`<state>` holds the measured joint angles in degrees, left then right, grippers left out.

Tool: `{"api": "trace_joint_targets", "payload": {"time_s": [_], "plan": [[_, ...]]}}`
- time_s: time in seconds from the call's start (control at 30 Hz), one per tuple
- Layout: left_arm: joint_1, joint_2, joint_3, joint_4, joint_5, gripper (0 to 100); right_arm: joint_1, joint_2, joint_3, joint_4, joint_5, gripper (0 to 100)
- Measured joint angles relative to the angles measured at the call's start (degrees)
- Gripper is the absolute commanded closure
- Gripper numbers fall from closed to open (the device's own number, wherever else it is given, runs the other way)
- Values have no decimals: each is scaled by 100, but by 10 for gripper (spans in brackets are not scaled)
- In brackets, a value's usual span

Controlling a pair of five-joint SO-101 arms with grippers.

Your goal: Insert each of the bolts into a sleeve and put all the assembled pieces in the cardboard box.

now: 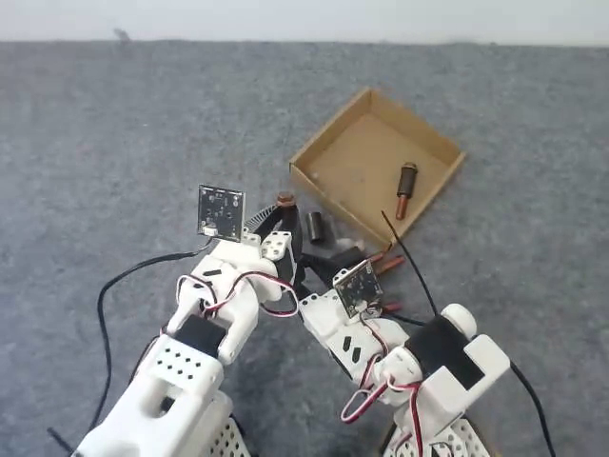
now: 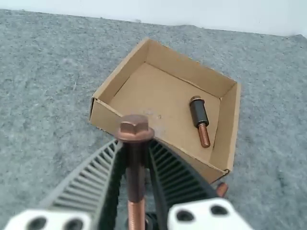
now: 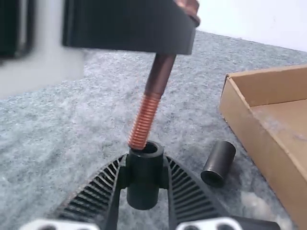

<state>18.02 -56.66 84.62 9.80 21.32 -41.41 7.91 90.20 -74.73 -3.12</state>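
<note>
Copper bolt (image 3: 147, 115) in left end effector (image 2: 135, 144) meets right end effector's (image 3: 144, 165) clamped sleeve (image 3: 144, 187); loose sleeve (image 3: 218, 163) beside.

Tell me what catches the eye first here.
The left claw grips a copper bolt, its threaded tip at the mouth of a black sleeve clamped in the right claw. The cardboard box beyond holds one assembled piece; a spare sleeve lies beside it.

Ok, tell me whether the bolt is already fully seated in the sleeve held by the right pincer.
No, only the threaded tip of the bolt reaches the mouth of the sleeve; its shank stands clear above.
</note>
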Motion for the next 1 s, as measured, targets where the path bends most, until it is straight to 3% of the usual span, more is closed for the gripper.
{"api": "trace_joint_targets", "payload": {"time_s": [0.43,0.63,1.0], "plan": [[35,26,-35,0,211,988,0,0,0,0,0,993],[44,44,387,-1064,229,988,53,-9,0,0,0,993],[70,44,396,-1108,237,988,70,-9,0,0,0,993]]}}
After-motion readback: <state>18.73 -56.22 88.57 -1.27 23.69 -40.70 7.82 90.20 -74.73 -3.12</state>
